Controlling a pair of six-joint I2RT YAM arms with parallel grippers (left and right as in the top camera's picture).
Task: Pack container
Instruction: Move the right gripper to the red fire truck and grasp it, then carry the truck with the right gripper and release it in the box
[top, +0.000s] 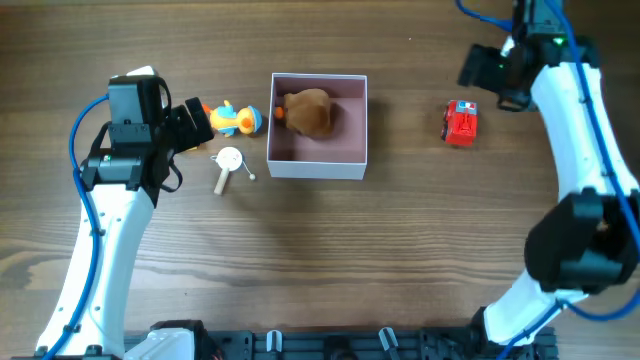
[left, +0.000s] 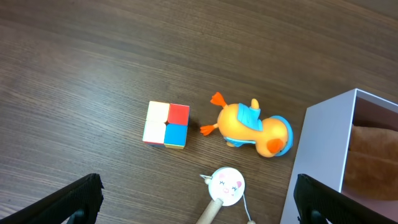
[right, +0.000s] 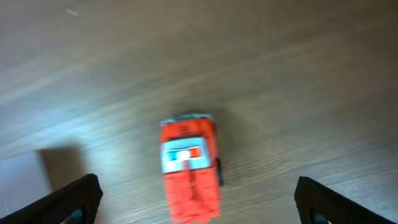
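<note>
The container (top: 318, 167), a square box with white walls and a pink inside, sits at the table's centre back and holds a brown plush toy (top: 308, 110). Left of it lie an orange-and-blue duck (top: 236, 119) and a white pig-face rattle drum (top: 229, 162). My left gripper (top: 190, 125) is open and empty above them. In the left wrist view its fingers (left: 199, 205) straddle the rattle (left: 225, 185), with the duck (left: 252, 129), a colour cube (left: 166, 124) and the container wall (left: 320, 162) ahead. A red toy car (top: 460, 123) lies right of the container. My right gripper (top: 490, 70) is open above it, with the car (right: 189, 168) well below its fingers (right: 196, 199).
The brown wooden table (top: 400, 260) stretches bare in front of the container. The arm bases stand at the front edge.
</note>
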